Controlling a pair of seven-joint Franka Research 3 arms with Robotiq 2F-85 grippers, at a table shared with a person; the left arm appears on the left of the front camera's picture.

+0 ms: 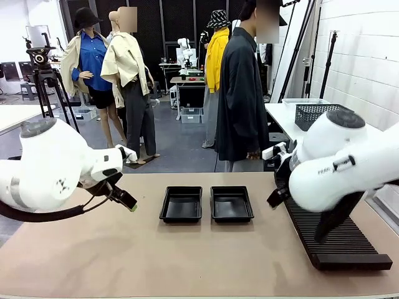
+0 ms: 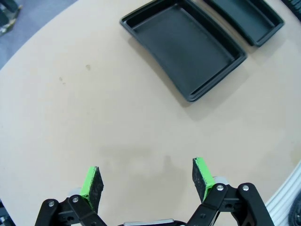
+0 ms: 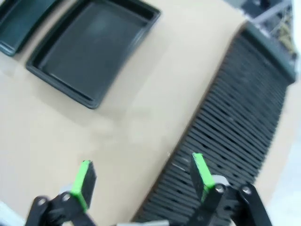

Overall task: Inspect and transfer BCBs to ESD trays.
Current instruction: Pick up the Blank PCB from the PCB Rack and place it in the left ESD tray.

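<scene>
Two black ESD trays, the left one (image 1: 181, 217) and the right one (image 1: 232, 217), lie side by side in the middle of the table, both with bare floors. The BCBs are out of view. My left gripper (image 1: 129, 200) hangs open over the tabletop to the left of the trays. In the left wrist view the left gripper (image 2: 146, 176) holds nothing, and the nearer tray (image 2: 151, 54) lies beyond it. My right gripper (image 1: 276, 197) hangs above the table by the rack. The right wrist view shows the right gripper (image 3: 142, 176) open and empty, straddling the rack's edge, with a tray (image 3: 61, 84) further off.
A long black slotted rack (image 1: 336, 240) runs along the table's right side, under my right arm. A person in a dark coat (image 1: 242, 99) stands at the far edge. A grey mesh basket (image 1: 315, 115) sits on a separate white table behind.
</scene>
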